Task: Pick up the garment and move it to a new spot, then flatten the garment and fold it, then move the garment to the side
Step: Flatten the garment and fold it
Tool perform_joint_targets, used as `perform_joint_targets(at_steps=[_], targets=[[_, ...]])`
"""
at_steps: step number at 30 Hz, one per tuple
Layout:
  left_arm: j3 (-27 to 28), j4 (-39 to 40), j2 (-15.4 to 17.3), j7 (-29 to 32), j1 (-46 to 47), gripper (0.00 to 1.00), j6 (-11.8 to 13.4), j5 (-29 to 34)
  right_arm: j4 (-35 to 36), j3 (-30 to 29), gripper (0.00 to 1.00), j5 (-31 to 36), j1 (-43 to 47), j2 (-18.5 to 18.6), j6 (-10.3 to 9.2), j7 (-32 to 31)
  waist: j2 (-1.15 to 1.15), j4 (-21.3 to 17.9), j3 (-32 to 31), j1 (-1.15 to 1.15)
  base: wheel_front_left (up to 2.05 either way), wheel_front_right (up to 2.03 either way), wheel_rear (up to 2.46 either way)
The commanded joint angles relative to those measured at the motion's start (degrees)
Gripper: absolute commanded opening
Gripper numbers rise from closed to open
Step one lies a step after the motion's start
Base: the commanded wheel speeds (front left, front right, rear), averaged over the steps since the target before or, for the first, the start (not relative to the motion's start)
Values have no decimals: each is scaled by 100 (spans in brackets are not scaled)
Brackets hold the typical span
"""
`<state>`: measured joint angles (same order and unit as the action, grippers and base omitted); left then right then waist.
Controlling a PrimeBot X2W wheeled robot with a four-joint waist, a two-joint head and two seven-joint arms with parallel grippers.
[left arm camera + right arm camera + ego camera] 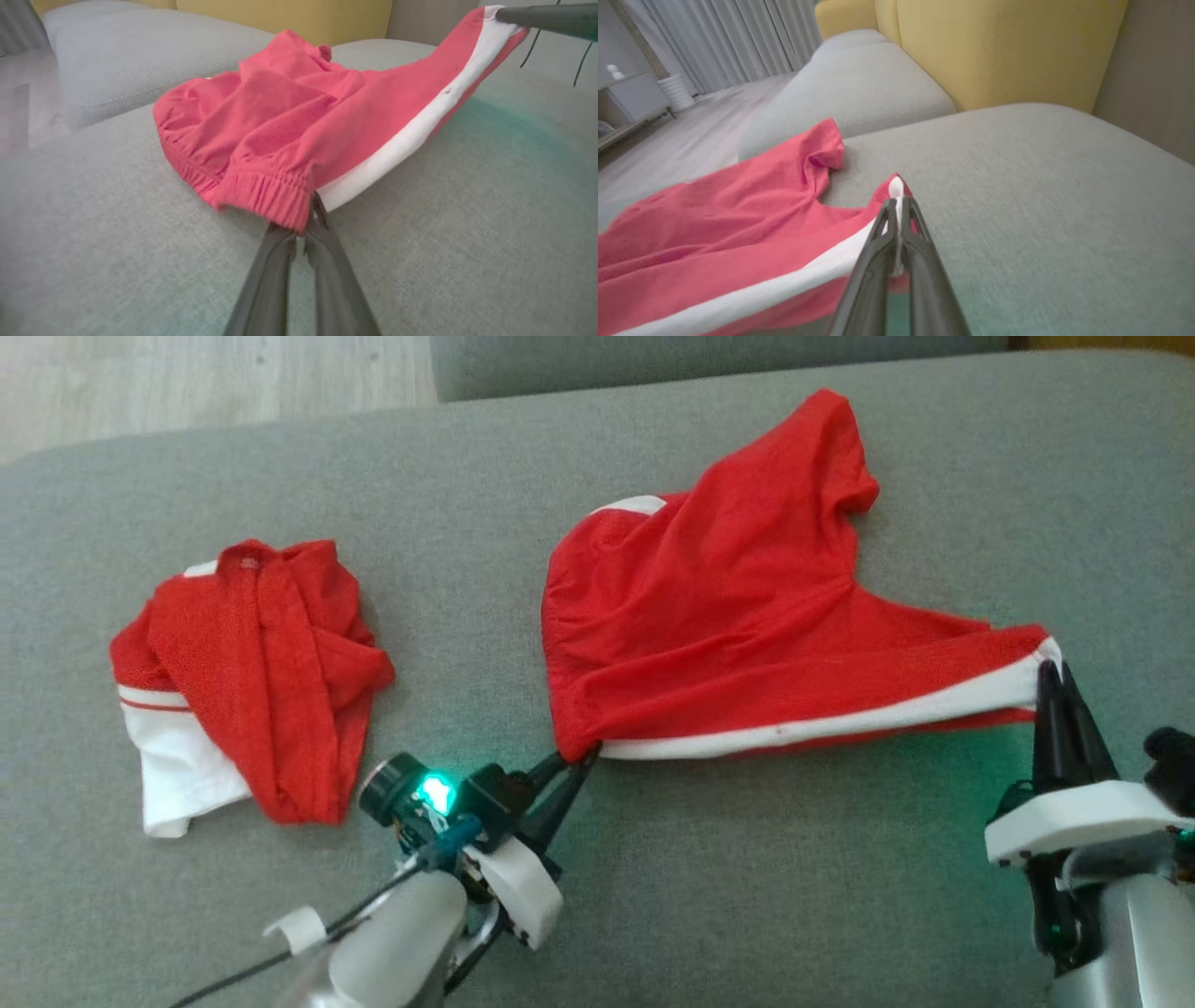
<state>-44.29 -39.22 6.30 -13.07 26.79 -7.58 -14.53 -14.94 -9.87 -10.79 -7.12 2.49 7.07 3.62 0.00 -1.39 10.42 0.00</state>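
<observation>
Across the wide grey sofa seat (pixel 747 896), the red garment (pixel 728 616) lies right of centre. It is a pair of shorts with a white side stripe (pixel 840 723) running along its near edge. That near edge is stretched between the two grippers and raised off the cushion at its right end, while the far leg lies crumpled toward the back of the seat. To the left, well apart, a second red and white garment (pixel 252 681) sits in a rumpled heap. The left gripper (pixel 583 761) is clamped on the shorts' near left corner, its fingers pinched together on the gathered elastic waistband (pixel 266 196). The right gripper (pixel 1050 672) is clamped on the near right corner, fingers together on the hem where the stripe ends.
</observation>
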Motion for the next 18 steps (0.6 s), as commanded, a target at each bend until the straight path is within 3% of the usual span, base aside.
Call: perform_joint_targets(at_steps=[1, 8, 13, 18], targets=[[184, 352, 227, 113, 369, 0, 13, -110, 384, 219, 0, -100, -242, 39, 42, 95, 0, 35, -150, 0, 0, 0, 0], [-104, 1263, 892, 873, 1035, 0, 10, -412, 976, 411, 0, -280, -553, 121, 42, 24, 0, 95, -398, 0, 0, 0, 0], [-266, 1976, 1486, 1543, 2059, 0, 10, -788, 1231, 682, 0, -396, -1066, 444, 42, 1, 0, 111, -650, 0, 0, 0, 0], [-390, 2191, 1875, 1978, 3129, 0, 10, -1143, 1368, 667, 0, -444, -1739, 626, 42, 121, 0, 83, -868, 0, 0, 0, 0]])
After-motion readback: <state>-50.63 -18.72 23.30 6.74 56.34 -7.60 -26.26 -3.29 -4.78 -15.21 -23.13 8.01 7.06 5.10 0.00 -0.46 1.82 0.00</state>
